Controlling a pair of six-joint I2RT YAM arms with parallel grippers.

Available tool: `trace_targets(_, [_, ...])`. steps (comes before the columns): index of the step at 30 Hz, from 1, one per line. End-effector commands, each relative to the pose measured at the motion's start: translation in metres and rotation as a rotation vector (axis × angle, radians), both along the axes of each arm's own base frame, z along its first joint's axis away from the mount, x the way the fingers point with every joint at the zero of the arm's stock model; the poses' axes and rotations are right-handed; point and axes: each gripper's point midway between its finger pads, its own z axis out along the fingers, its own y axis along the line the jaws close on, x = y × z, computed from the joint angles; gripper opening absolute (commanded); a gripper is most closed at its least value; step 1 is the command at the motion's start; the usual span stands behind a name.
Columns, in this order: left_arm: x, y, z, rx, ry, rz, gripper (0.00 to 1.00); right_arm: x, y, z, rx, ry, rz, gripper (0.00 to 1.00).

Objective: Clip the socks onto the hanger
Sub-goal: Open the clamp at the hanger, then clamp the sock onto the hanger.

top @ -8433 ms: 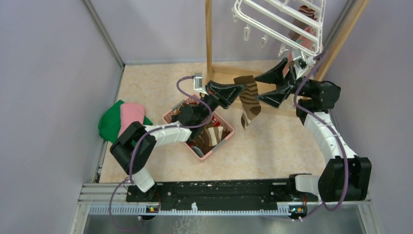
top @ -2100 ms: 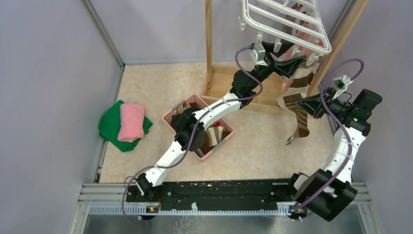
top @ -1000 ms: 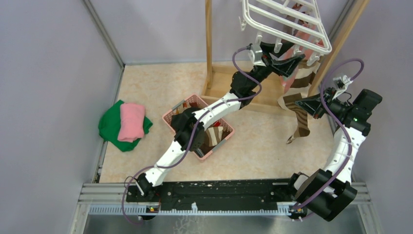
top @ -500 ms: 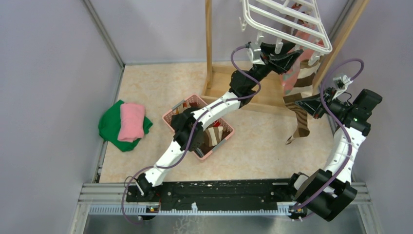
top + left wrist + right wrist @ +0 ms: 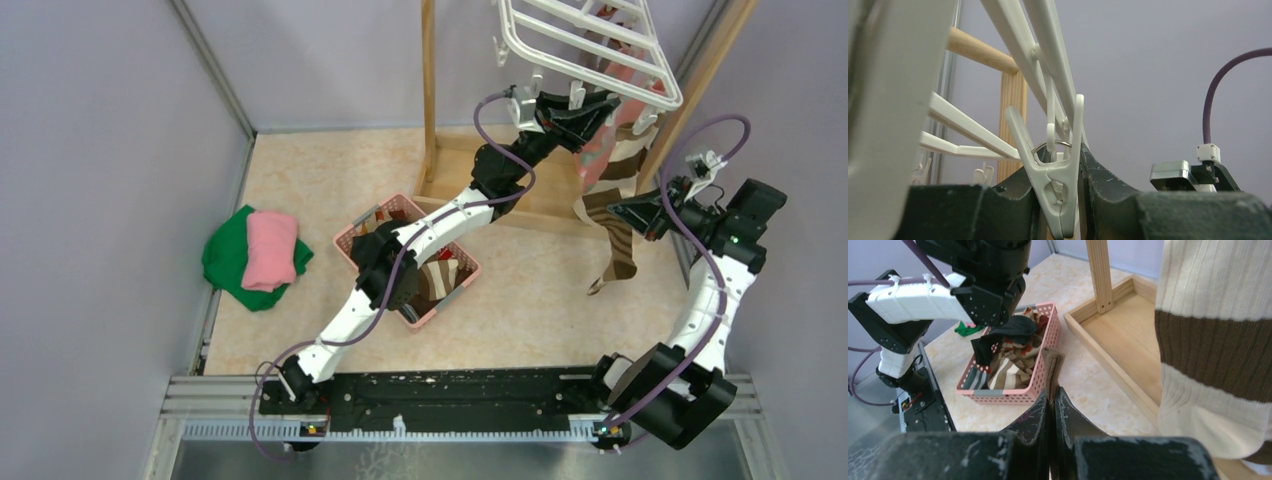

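Two black robot grippers are pictured beneath a white plastic grid-frame hanger (image 5: 1040, 45), which is hung inside a pale wooden stand frame (image 5: 1100, 275). The left gripper (image 5: 1060, 170) is held up at the hanger's underside and is closed on a small white plastic clip (image 5: 1055, 187), which is pinched between its two fingers just below the wire ring by which the clip is hung. Whether the clip's mouth is parted cannot be told.

The right gripper (image 5: 1053, 400) is held lower and further right. Its fingers are pressed tightly together on a brown edge of a brown-and-cream striped ribbed sock (image 5: 1218, 340). In the overhead view another striped sock is seen draped from just under the hanger's near right corner, close beside the left gripper, and the held one hangs down from the right gripper. Its toe is seen dangling above the beige marbled table (image 5: 320, 170). Whether the other sock's top is caught in any clip cannot be made out.

More socks (image 5: 1008, 360), striped, black and patterned, are heaped in a pink perforated plastic basket (image 5: 1013, 392) on the table beside the left arm. Folded green and pink cloths (image 5: 255, 250) are laid well apart from it, near the left wall.
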Motion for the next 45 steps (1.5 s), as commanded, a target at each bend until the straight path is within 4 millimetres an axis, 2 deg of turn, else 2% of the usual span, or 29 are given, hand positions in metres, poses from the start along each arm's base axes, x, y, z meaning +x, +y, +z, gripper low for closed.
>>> trace_targets(1, [-0.026, 0.031, 0.059, -0.087, -0.068, -0.017, 0.14, -0.005, 0.011, 0.031, 0.01, -0.095, 0.104, 0.0])
trace_targets(6, [-0.024, 0.032, 0.059, -0.087, -0.054, -0.017, 0.11, 0.004, 0.023, 0.046, 0.018, -0.123, 0.149, 0.0])
trace_targets(9, [-0.022, 0.033, 0.059, -0.093, -0.046, -0.022, 0.09, 0.011, 0.021, 0.056, 0.029, -0.125, 0.13, 0.0])
trace_targets(13, [-0.023, 0.034, 0.06, -0.1, -0.039, -0.029, 0.08, 0.021, 0.016, 0.058, 0.073, -0.06, 0.13, 0.0])
trace_targets(17, [-0.021, 0.036, 0.06, -0.106, -0.024, -0.027, 0.07, 0.019, 0.018, 0.066, 0.058, -0.08, 0.135, 0.0])
trace_targets(21, [-0.019, 0.036, 0.059, -0.111, -0.009, -0.028, 0.06, 0.013, 0.015, 0.075, -0.044, -0.119, 0.111, 0.0])
trace_targets(24, [-0.018, 0.036, 0.058, -0.111, -0.001, -0.026, 0.06, 0.013, 0.005, 0.074, -0.106, -0.079, 0.06, 0.0])
trace_targets(26, [-0.017, 0.036, 0.058, -0.112, 0.006, -0.024, 0.06, 0.021, -0.005, 0.068, -0.148, -0.006, -0.019, 0.0])
trace_targets(28, [-0.017, 0.037, 0.058, -0.115, 0.009, -0.023, 0.06, 0.032, -0.018, 0.071, -0.211, -0.052, -0.177, 0.0])
trace_targets(29, [-0.017, 0.037, 0.058, -0.116, 0.008, -0.024, 0.06, 0.03, -0.018, 0.074, -0.215, -0.101, -0.219, 0.0])
trace_targets(30, [-0.016, 0.038, 0.058, -0.118, 0.01, -0.024, 0.06, 0.022, -0.009, 0.08, -0.21, -0.149, -0.186, 0.0])
trace_targets(33, [-0.015, 0.039, 0.058, -0.123, 0.017, -0.029, 0.05, 0.01, 0.011, 0.077, -0.105, -0.109, -0.006, 0.0])
trace_targets(37, [-0.015, 0.042, 0.058, -0.132, 0.027, -0.047, 0.05, 0.014, 0.023, 0.068, -0.04, -0.086, 0.014, 0.0])
trace_targets(40, [-0.015, 0.044, 0.059, -0.138, 0.035, -0.052, 0.04, 0.017, 0.03, 0.08, 0.101, -0.043, -0.015, 0.0])
trace_targets(45, [-0.016, 0.047, 0.061, -0.145, 0.041, -0.061, 0.04, 0.019, 0.031, 0.112, 0.267, -0.13, -0.03, 0.0])
